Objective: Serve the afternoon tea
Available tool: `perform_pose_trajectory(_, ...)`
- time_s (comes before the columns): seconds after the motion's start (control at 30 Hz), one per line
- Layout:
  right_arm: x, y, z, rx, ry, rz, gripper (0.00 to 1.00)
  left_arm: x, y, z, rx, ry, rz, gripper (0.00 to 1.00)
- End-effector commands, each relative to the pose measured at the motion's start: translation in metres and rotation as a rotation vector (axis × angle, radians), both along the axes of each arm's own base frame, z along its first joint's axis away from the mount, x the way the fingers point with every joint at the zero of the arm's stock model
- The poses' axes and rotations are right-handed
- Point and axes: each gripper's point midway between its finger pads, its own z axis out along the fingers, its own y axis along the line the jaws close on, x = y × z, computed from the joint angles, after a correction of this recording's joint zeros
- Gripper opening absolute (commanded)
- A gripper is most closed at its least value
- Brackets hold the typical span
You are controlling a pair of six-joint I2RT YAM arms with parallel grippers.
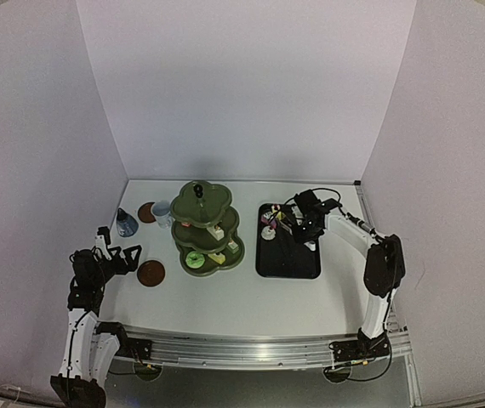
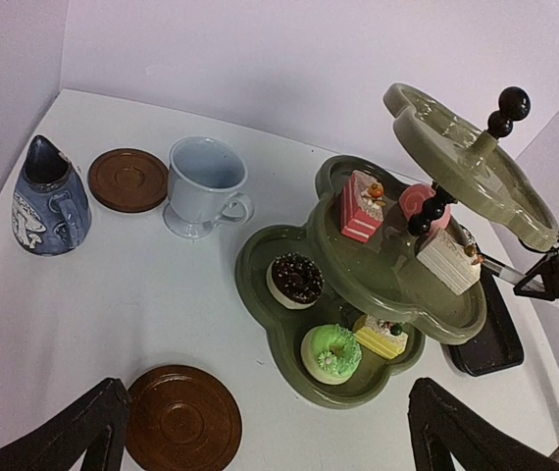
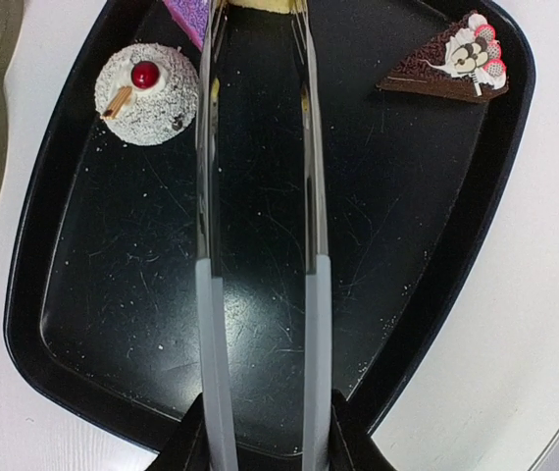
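The olive-green three-tier stand holds a pink cake, a white cake, a chocolate cake, a green cake and a yellow cake. The white mug, the blue-grey pot and two brown coasters lie to its left. My left gripper is open and empty beside the near coaster. My right gripper is shut on the thin metal tongs above the black tray. The tong tips reach a yellow cake at the tray's far end.
On the tray lie a white cherry-topped cake, a chocolate slice and a pink-purple cake. White walls close in the table on three sides. The tray sits right of the stand, close to its lower tier.
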Motion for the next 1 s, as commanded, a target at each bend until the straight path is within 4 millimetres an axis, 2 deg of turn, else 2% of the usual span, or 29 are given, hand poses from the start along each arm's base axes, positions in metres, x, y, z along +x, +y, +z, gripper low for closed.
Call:
perform_pose_trajectory(0.0, 0.015, 0.008, 0.011, 0.030, -0.045, 0.015, 0.31, 0.001, 0.001, 0.007, 0.017, -0.021, -0.001, 1.00)
perform_pose_trajectory(0.23, 0.019, 0.000, 0.013, 0.016, -0.055, 0.012, 0.31, 0.002, 0.001, 0.005, 0.016, -0.014, -0.005, 1.00)
perform_pose_trajectory(0.63, 0.031, 0.011, 0.004, 0.037, -0.043, 0.048, 0.30, 0.002, 0.001, 0.005, 0.015, -0.015, -0.004, 1.00)
perform_pose_trajectory(0.7, 0.034, 0.014, 0.006, 0.048, -0.047, 0.048, 0.27, 0.003, 0.001, 0.004, 0.014, -0.013, -0.006, 1.00)
perform_pose_trajectory(0.83, 0.036, 0.017, 0.006, 0.059, -0.046, 0.046, 0.10, 0.002, 0.001, 0.005, 0.016, -0.016, -0.006, 1.00)
perform_pose_trajectory(0.97, 0.032, 0.016, 0.004, 0.062, -0.035, 0.046, 0.00, 0.002, 0.001, 0.004, 0.017, -0.017, -0.004, 1.00)
